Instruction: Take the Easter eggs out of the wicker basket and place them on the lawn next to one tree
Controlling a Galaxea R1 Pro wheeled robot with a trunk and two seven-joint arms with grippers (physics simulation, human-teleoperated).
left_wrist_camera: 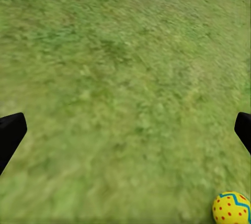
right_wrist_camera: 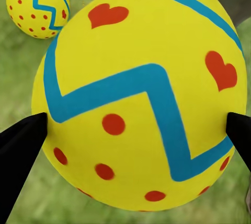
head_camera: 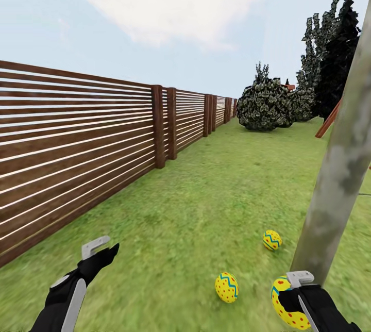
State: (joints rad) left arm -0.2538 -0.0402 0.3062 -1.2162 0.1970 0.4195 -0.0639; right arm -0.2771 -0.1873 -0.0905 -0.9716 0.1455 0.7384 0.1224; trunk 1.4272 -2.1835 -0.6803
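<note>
Right tool clamps egg — trunk beside.

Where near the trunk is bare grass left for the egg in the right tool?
Bare lawn runs wide from the fence to the two eggs lying at and. The gap between those eggs is free too. It is tightest at the tree base, where the right tool holds the third egg.
</note>
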